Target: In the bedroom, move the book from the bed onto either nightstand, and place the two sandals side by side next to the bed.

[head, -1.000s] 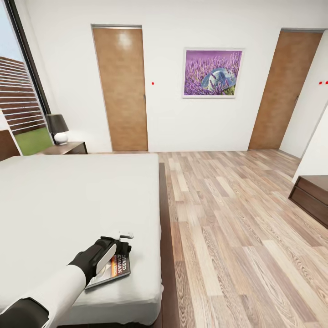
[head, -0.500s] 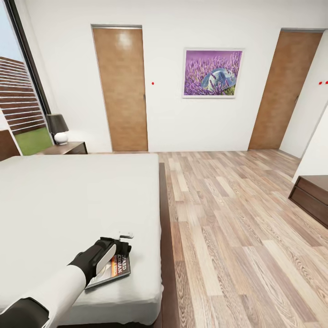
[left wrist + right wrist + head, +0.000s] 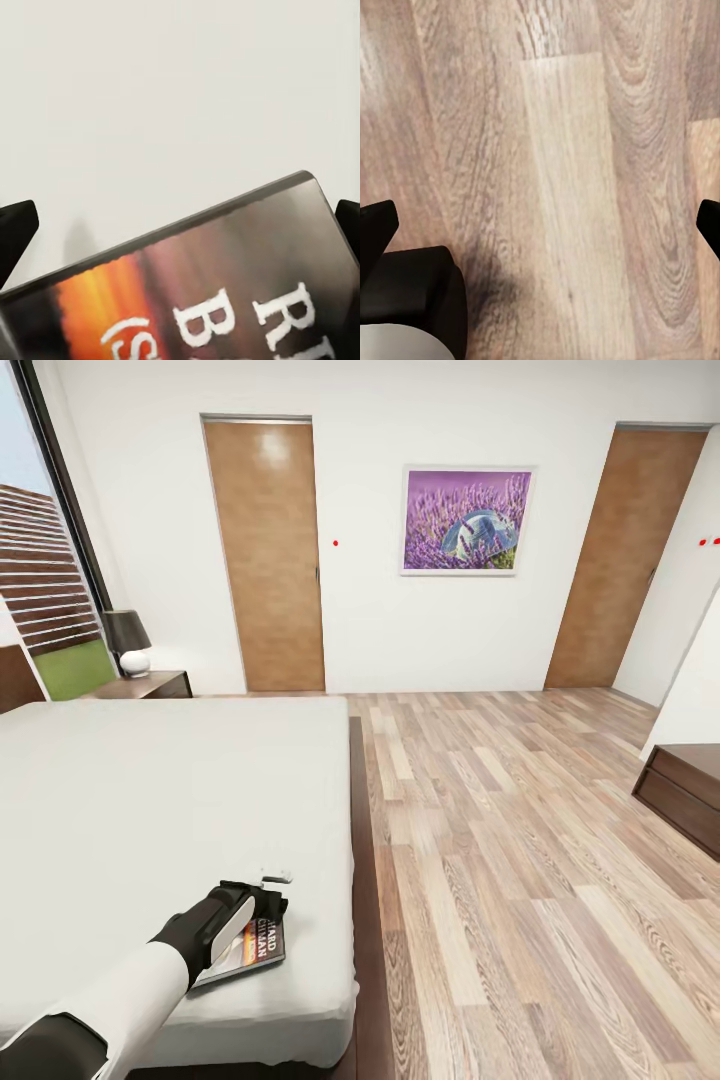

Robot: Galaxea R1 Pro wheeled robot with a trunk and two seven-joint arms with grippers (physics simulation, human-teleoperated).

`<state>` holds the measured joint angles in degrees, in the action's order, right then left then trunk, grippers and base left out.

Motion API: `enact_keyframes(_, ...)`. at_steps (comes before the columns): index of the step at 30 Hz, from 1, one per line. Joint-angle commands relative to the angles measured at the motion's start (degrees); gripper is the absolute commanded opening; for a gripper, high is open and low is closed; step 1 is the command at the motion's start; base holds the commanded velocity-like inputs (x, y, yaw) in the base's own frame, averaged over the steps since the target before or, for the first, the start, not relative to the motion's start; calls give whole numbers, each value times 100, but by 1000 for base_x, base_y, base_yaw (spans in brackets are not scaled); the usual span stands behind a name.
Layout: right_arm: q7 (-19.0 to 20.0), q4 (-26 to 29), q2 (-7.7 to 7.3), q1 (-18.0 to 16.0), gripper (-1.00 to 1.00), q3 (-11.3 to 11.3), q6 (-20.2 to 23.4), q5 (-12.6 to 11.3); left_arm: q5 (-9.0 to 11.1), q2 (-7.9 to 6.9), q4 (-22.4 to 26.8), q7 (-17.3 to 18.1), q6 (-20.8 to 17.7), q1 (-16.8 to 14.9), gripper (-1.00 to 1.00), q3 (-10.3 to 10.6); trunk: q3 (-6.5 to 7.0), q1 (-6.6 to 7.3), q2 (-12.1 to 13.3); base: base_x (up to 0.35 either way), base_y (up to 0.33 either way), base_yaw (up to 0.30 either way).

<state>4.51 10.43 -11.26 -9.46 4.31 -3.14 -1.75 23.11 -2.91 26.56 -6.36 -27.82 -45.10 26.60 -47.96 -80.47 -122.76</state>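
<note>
**Thin book, wide jaws, soft mattress**

Left gripper (image 3: 262,908) over the book (image 3: 257,946), fingers spread wide either side of the cover in the left wrist view, nothing clamped. Book flat on the bed (image 3: 170,800), near its foot corner by the floor (image 3: 520,860). Likely trouble: a flat paperback sliding off the edge, or slipping from a shallow pinch. Right gripper (image 3: 540,225) also apart, above bare planks. Nightstand (image 3: 150,685) well away.

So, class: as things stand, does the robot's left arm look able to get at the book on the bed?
Probably yes. The left gripper is right over the book near the corner of the bed, fingers spread to either side, with nothing between them.
</note>
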Motion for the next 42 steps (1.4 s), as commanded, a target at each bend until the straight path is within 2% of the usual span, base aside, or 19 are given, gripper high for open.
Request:
enact_keyframes(1,41,-6,1,-3,100,46,-20,-18,62,-8,-37,-31,-52,2,100,56,-7,0,-2,-5,0,0)
enact_keyframes(42,50,-6,1,-3,100,44,-20,-21,62,-8,-37,-23,-49,2,100,56,-7,0,-2,-18,4,0)
